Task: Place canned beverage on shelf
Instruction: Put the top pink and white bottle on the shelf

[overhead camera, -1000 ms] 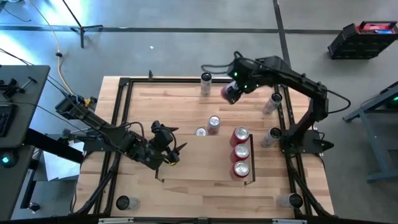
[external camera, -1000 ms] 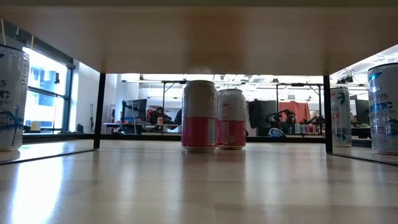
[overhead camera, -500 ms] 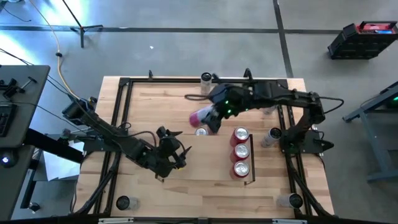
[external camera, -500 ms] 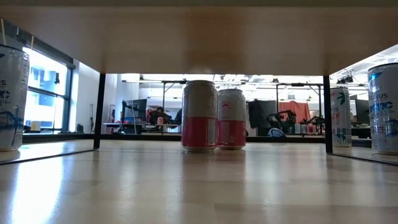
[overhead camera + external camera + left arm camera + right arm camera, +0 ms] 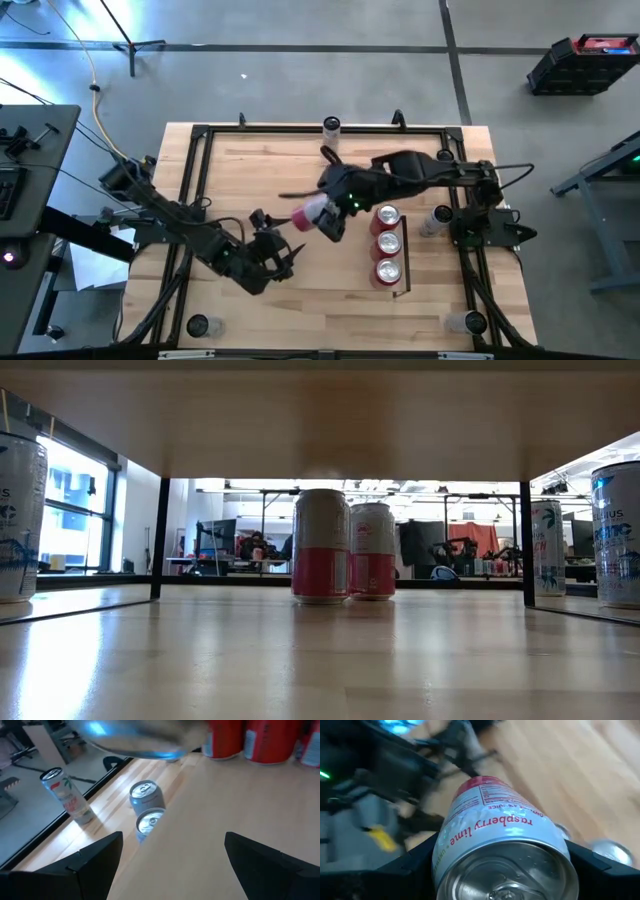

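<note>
My right gripper [image 5: 322,214] is shut on a pink and white raspberry-lime can [image 5: 308,212], held above the middle of the table, left of the three red cans [image 5: 386,243]. Those stand in a row along the right rail of the light-wood shelf bay [image 5: 330,275]. In the right wrist view the can [image 5: 495,830] fills the picture, its lid toward the camera. My left gripper [image 5: 283,250] is open and empty over the bay's left part, its fingers apart in the left wrist view [image 5: 170,865]. My right gripper pinches the can's side wall [image 5: 445,855] between its two fingers, one on each side, near the lid end. The fingers come from the table's right, slanting down. The can is lifted clear and tipped far over, its bottom end toward my left gripper.
Two silver-topped cans [image 5: 146,796] stand just beyond my left gripper. Single cans stand at the far edge [image 5: 331,125], by the right rail [image 5: 443,215] and at the near corners [image 5: 197,325] [image 5: 470,322]. The low view shows two pink cans [image 5: 321,546].
My right gripper has swung with the pink can from the far right of the table toward the left and the near edge, and the can has tipped over. My left gripper has shifted a little toward the near edge.
</note>
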Robot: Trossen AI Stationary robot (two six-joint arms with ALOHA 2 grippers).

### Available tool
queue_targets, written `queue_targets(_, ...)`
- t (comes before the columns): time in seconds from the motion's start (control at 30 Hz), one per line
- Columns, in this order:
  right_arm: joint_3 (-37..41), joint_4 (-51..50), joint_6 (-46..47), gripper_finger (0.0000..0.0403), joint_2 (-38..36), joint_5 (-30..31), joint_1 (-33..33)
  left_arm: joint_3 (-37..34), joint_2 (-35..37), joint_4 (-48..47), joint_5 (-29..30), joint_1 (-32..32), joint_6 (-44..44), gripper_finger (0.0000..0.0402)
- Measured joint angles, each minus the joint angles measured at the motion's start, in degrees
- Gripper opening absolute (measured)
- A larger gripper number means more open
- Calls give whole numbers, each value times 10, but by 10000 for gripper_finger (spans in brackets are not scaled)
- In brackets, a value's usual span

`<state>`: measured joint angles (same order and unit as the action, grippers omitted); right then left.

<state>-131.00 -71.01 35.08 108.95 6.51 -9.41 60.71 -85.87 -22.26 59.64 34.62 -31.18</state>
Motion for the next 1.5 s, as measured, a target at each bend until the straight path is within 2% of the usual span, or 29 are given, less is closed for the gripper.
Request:
queue_targets(0.07,-1,-35,13,284,0,37,-7,0,7,-1,-1,9,4,341)
queue_targets(0.2,-14,-81,45,284,0,67,-16,0,22,-1,-1,23,10,341)
queue_targets(0.47,-14,-142,79,284,11,72,-27,0,33,44,-5,27,34,341)
queue_targets(0.63,-12,-155,78,284,26,73,-40,0,32,47,-34,22,34,341)
queue_targets(0.87,-13,-192,75,284,47,69,-42,0,32,71,-38,10,29,341)
queue_targets(1.3,-13,-190,64,284,68,57,-42,0,32,76,-41,5,28,341)
queue_targets(1.5,-13,-190,54,297,70,61,-43,0,32,76,-41,-1,28,341)
